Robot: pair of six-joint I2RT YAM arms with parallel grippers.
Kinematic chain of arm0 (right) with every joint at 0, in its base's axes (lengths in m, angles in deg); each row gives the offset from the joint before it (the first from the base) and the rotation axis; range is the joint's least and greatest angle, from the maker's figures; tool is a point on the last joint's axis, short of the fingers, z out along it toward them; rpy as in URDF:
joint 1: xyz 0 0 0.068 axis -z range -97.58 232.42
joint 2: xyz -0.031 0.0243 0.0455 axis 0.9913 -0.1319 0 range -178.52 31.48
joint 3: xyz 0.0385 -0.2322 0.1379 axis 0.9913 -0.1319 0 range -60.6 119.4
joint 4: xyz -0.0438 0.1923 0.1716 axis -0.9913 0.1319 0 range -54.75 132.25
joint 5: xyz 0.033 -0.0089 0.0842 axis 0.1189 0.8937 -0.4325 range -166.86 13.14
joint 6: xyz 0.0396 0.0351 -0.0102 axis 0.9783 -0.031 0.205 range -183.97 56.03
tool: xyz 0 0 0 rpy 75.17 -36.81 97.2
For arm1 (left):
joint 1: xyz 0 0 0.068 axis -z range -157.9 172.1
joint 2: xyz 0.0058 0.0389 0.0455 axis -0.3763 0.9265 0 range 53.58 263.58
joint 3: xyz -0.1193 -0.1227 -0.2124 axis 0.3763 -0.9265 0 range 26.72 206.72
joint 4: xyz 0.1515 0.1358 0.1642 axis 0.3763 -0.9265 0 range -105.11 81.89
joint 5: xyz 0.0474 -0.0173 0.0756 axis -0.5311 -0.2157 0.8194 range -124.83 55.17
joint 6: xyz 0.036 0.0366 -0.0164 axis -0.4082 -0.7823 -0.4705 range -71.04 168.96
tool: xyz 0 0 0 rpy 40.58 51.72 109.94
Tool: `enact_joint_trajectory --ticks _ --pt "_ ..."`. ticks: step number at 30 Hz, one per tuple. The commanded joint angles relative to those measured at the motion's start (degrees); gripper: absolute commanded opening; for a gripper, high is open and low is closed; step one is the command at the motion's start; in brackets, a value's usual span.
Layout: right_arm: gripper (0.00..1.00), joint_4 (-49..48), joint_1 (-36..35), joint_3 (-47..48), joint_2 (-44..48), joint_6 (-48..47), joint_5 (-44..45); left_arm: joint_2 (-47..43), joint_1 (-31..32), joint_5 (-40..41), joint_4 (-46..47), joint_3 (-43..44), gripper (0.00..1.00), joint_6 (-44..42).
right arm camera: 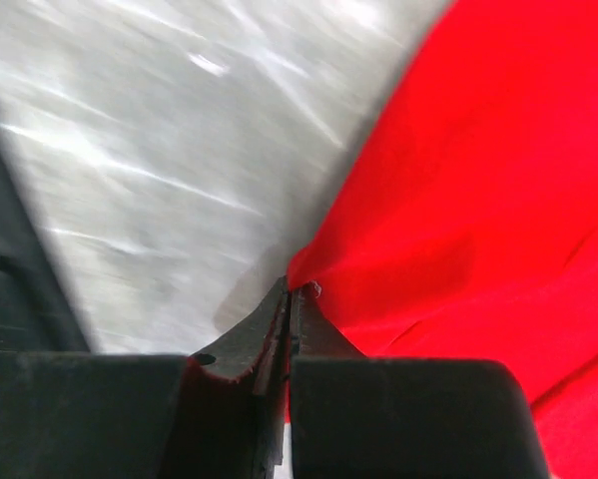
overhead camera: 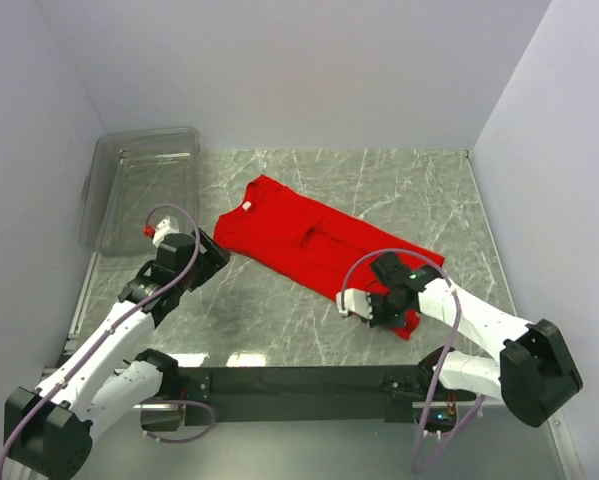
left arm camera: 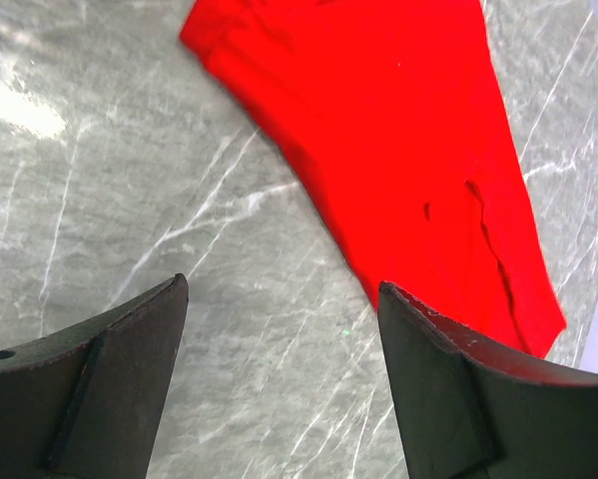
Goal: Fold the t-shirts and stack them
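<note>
Spread diagonally and mostly flat across the grey marbled desk [overhead camera: 279, 320]: red t-shirt [overhead camera: 309, 245], collar and white neck label [overhead camera: 246, 206] toward the far left, hem toward the near right, a short crease near the middle; gripped at the near-right hem edge by the right end effector [right arm camera: 289, 289], jaws pressed together on a small bit of the cloth (in the right wrist view, red fabric gathered right at the tips); just beside the shirt's near-left corner, over bare desk, the left end effector [left arm camera: 282, 284], jaws wide apart with nothing between them; beyond it, at the far left of the desk, a clear plastic bin [overhead camera: 109, 190].
</note>
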Motion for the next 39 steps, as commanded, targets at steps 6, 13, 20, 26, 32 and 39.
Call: enact_joint_trajectory --ticks 6,13,20,26,32,39 --pt "0.11 1.6 -16.4 4.3 -4.0 16.5 -3.5 0.2 -0.3 -2.1 2.5 -0.1 0.82 -0.7" --pt "0.63 2.0 -14.2 14.0 -2.9 12.3 1.5 1.0 -0.3 -1.6 1.1 1.6 0.82 -1.4" --pt "0.64 -0.7 0.7 39.4 -21.6 20.9 -7.6 0.5 -0.3 -1.0 0.5 1.5 0.82 -0.4" --pt "0.63 -5.5 6.1 62.5 -44.5 44.1 -10.8 1.6 -0.3 -1.7 1.7 1.7 0.82 0.4" --pt "0.62 -2.5 7.8 81.4 -60.5 56.4 -6.4 2.5 -0.3 -1.8 2.1 2.2 0.81 1.5" --pt "0.66 3.7 9.9 97.1 -73.8 60.7 -8.1 2.5 -0.3 -1.2 1.6 1.8 0.81 3.9"
